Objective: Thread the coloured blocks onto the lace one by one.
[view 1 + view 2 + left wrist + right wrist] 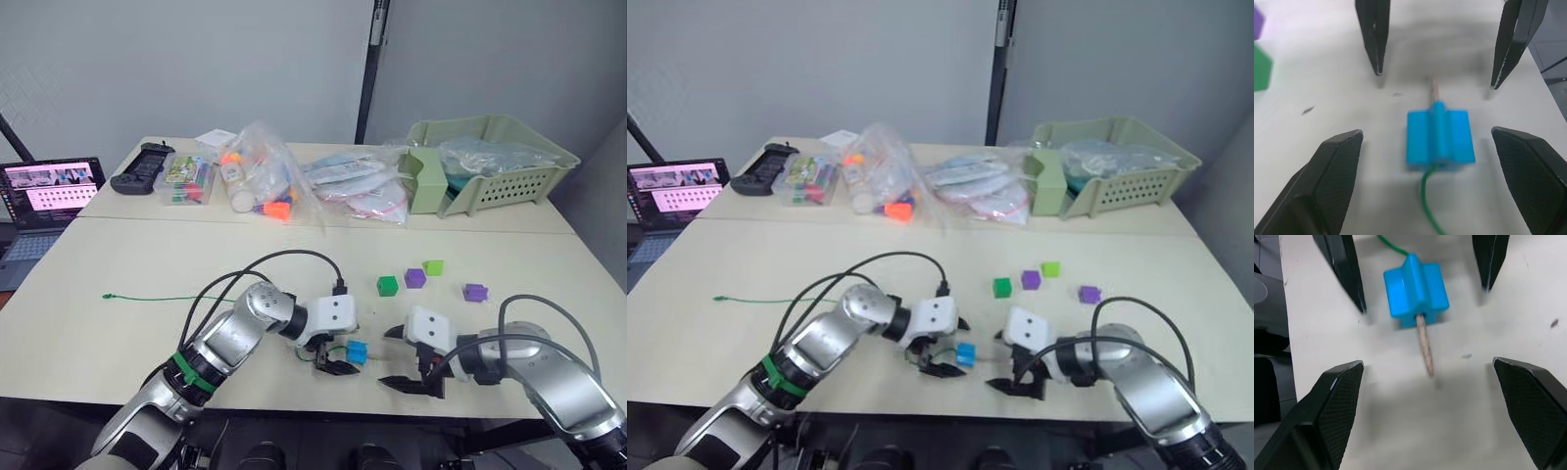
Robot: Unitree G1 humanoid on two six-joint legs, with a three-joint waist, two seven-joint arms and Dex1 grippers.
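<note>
The blue block (pixel 1439 133) lies on the worktop (pixel 147 264) between the two spread, empty grippers, left (pixel 336 365) and right (pixel 406 359), already on the lace (pixel 1429 205), so next, I'd say, comes pulling its pale tip (pixel 1425 350) through.

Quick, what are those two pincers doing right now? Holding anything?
Left pincer: open, holding nothing, beside the small blue plastic block threaded on the thin green lace.
Right pincer: open, holding nothing, facing that block.
</note>
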